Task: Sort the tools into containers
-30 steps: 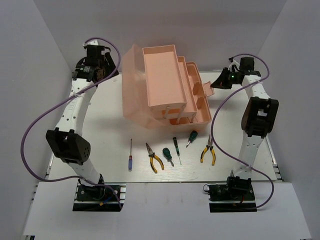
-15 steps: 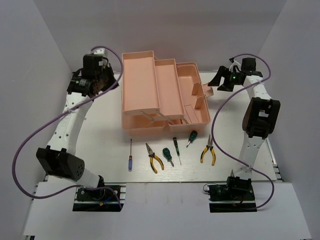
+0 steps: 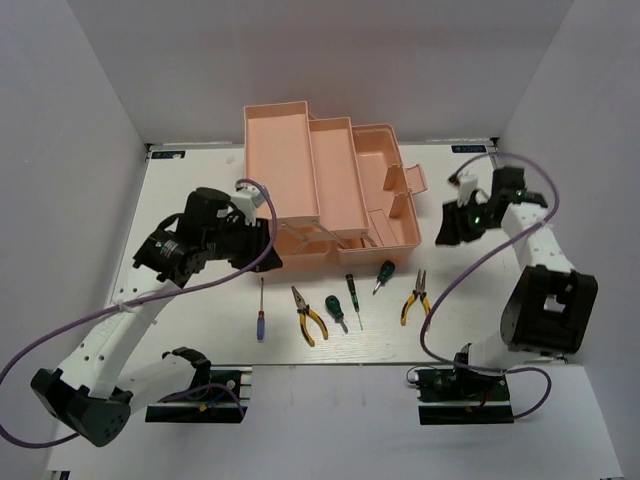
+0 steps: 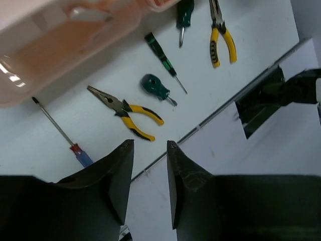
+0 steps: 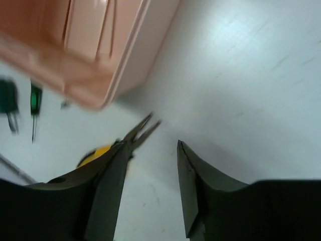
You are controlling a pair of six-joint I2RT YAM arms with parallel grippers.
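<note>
Top external: six tools beside toolbox

Two yellow-handled pliers, four screwdrivers (two slim, two stubby green), one pink toolbox, two robot arms, one table.

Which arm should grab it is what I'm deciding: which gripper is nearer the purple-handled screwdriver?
Left. The left gripper hangs just beyond the purple-handled screwdriver; the right gripper is far off, past the rightmost pliers.
</note>
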